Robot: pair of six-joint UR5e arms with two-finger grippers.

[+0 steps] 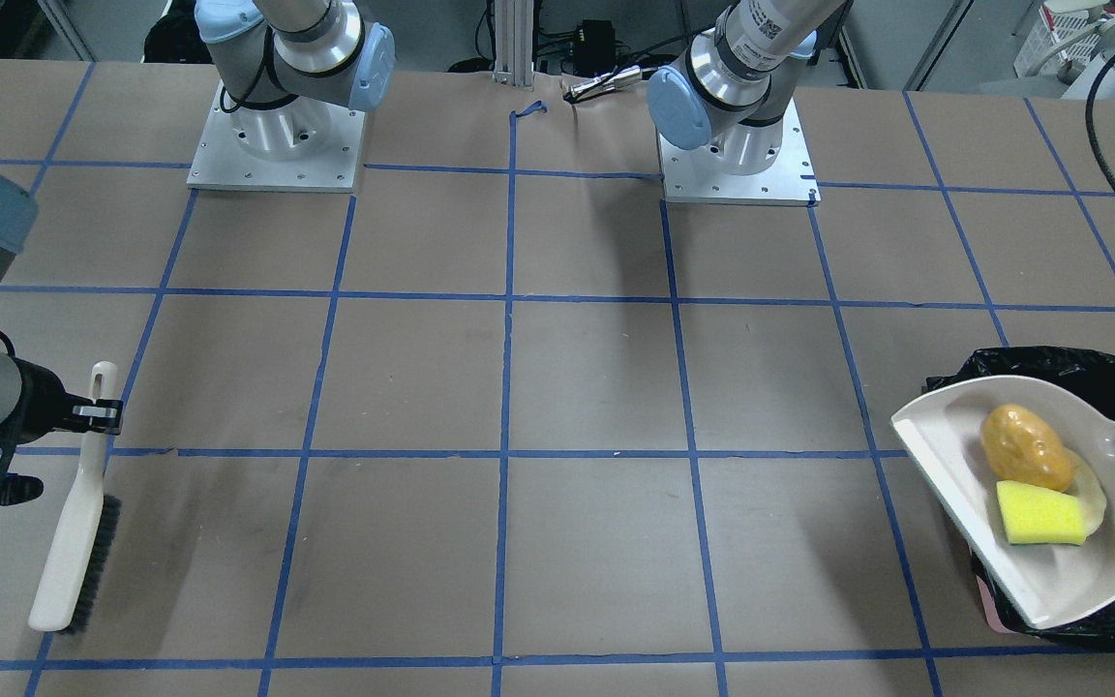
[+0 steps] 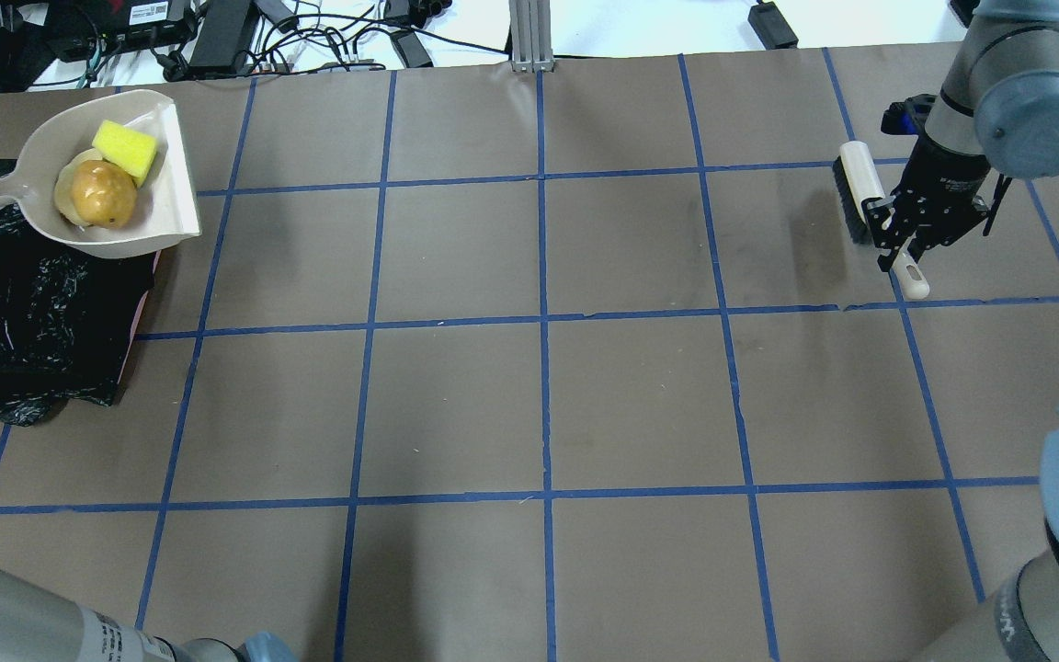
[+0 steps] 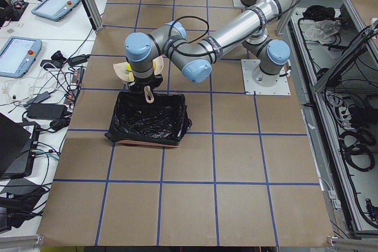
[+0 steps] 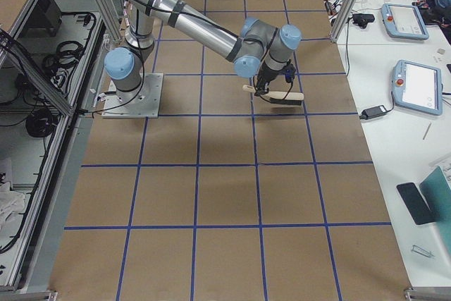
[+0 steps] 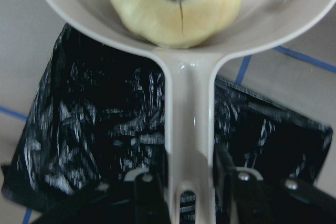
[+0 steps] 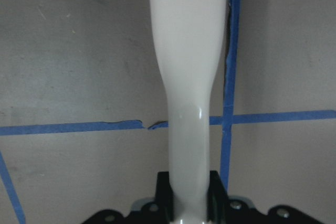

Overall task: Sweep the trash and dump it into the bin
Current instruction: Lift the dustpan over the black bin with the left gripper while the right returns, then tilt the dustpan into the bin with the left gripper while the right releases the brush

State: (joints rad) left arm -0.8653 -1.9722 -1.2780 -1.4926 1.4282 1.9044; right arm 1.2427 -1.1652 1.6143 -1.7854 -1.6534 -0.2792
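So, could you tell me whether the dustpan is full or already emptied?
Full: the dustpan holds the potato-like lump, the sponge and the croissant shape, right by the black-lined bin.

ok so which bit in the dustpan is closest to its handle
The pale cream croissant: it lies at the dustpan's handle end, partly under the yellow-orange lump; the sponge sits nearer the lip.

I had my left gripper (image 5: 189,184) clamped on the dustpan (image 5: 189,103), my right gripper (image 6: 189,195) on the brush (image 6: 189,66), arms wide.
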